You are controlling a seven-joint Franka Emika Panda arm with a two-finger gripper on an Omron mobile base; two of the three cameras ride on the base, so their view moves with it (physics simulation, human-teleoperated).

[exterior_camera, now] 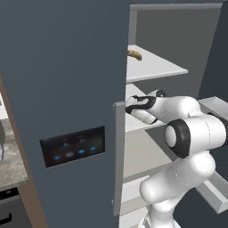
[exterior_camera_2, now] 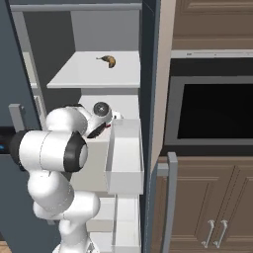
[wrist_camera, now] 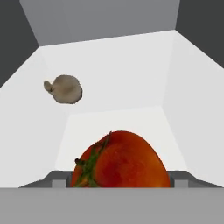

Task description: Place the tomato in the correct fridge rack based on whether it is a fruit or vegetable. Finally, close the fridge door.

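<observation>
top shelf (exterior_camera_2: 89, 74): banana-like item (exterior_camera_2: 107, 60) | fridge rack (wrist_camera: 131, 83): brownish lump (wrist_camera: 64, 89)

No readable text, labels, brands or numbers anywhere. The black control panel (exterior_camera: 73, 145) on the closed fridge door carries small blue-lit icons and faint marks above them, too blurred to read. The tomato (wrist_camera: 120, 162), the shelves and the cabinets bear no print.
</observation>
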